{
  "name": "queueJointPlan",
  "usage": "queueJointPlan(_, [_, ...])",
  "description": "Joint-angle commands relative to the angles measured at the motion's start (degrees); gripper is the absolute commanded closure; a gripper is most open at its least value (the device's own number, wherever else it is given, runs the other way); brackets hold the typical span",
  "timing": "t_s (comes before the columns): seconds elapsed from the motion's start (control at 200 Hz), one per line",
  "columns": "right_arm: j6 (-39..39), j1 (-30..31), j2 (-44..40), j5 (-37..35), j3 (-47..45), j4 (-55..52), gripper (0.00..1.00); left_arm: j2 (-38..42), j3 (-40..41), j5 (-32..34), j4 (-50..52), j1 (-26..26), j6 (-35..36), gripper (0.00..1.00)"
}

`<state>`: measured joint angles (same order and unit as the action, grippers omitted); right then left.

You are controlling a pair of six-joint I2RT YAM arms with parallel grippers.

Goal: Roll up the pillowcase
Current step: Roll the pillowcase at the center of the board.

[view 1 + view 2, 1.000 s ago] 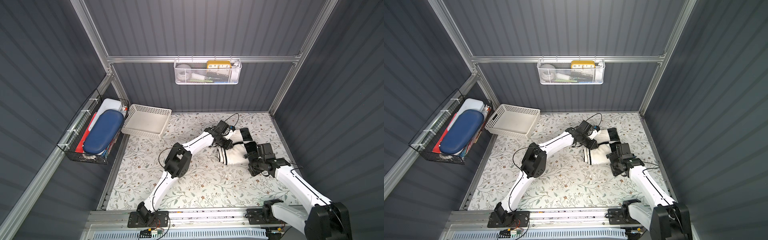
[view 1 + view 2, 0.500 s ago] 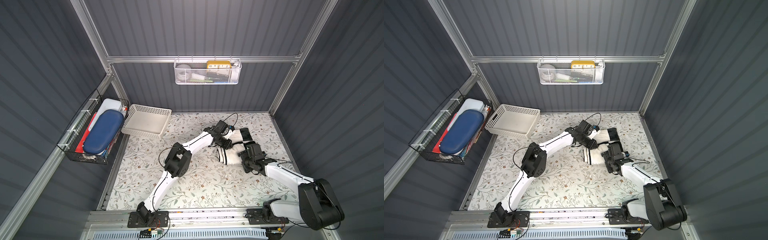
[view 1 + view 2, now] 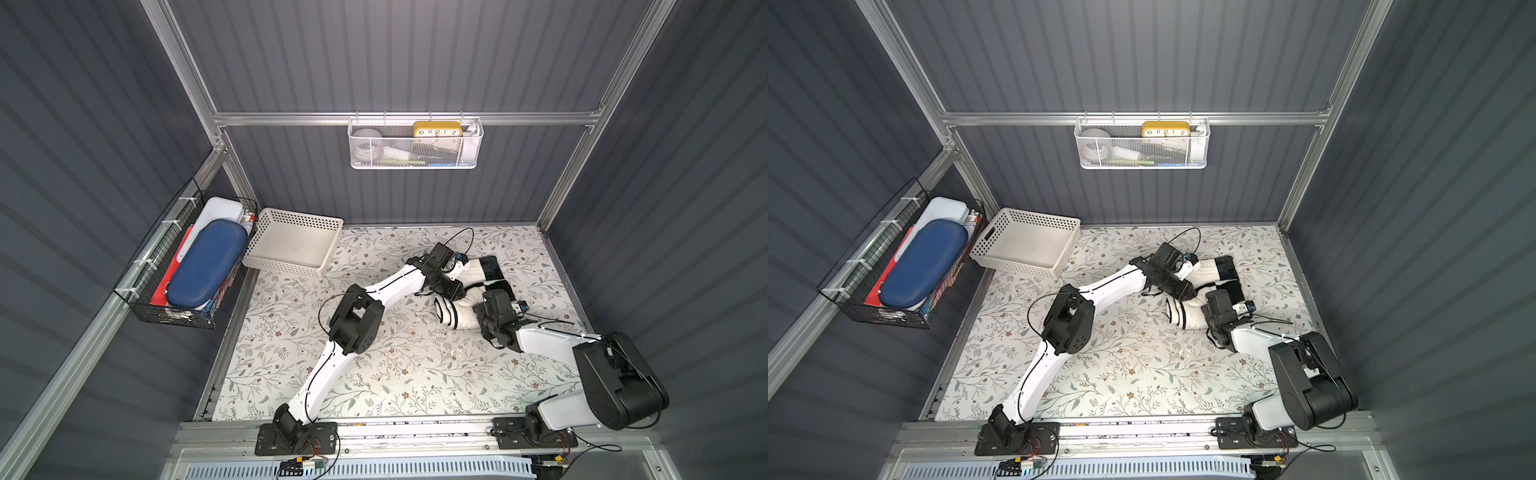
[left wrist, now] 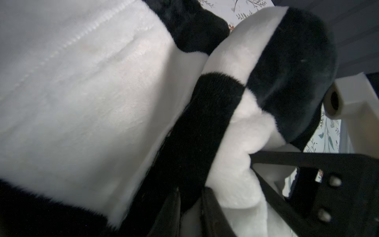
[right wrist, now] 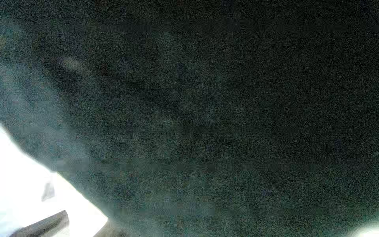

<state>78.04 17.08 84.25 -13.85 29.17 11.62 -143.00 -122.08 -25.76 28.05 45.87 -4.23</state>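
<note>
— So, where is the pillowcase [image 3: 459, 318] sitting?

— Toward the far right corner of the bench [image 3: 374, 370], well apart from the white basket [image 3: 286, 268] in the far left corner. In both top views I see it as a thick, bent bundle, not a flat sheet.

— And your grippers?

— My left gripper [image 3: 453, 291] is down on the middle of the bundle, about where it bends. On its wrist camera the jaws are nearly together, with a dark fold of plush pinched between them. My right gripper [image 3: 482, 309] is pushed into the nearer stretch of the bundle. Its own camera shows almost nothing but dark fuzz, so I cannot tell whether it is spread or pinching.

— How much is done?

— Most of it, I'd judge. The end facing the middle of the bench shows wound layers, so the cloth is gathered into a roll there. The far part angles off toward the back edge and looks looser, with a black square lying flatter.

— What's left?

— I'd say bringing that far part into line and tightening the wrap into one even roll. Then I have to let go without it springing open, and plush this thick will likely want to unwind.
</note>
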Motion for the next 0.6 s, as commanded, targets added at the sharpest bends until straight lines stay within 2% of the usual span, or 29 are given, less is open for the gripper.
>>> queueJointPlan(0.0, [0.4, -0.6, 3.4, -0.7, -1.2, 6.0, 0.59, 1.2, 2.5, -3.2, 3.4, 0.5, -0.4, 0.76])
queueJointPlan(0.11, [0.6, -0.8, 2.3, 4.1, -0.2, 4.3, 0.71, 3.0, 3.6, -2.3, 3.4, 0.5, 0.0, 0.73])
queueJointPlan(0.16, [1.6, -1.1, 0.0, 5.6, 0.6, -1.6, 0.74, 4.3, 4.4, -1.3, 3.3, 0.5, 0.3, 0.72])
queueJointPlan(0.235, [1.2, -1.3, -5.7, 7.1, 0.8, -9.6, 0.75, 6.6, 5.8, 0.3, 3.1, 0.4, 0.3, 0.64])
queueJointPlan(0.37, [-0.2, -2.2, -15.5, 10.9, 4.6, -33.2, 0.78, 9.2, 6.6, 2.2, 3.3, 0.0, 0.5, 0.50])
queueJointPlan(0.445, [-0.5, -2.8, -20.4, 13.9, 6.4, -45.9, 0.78, 9.3, 6.1, 2.0, 3.5, -0.1, 0.6, 0.49])
queueJointPlan(0.595, [0.1, -3.7, -27.9, 20.1, 6.1, -58.9, 0.75, 9.1, 5.8, 0.2, 3.5, 0.0, 0.7, 0.49])
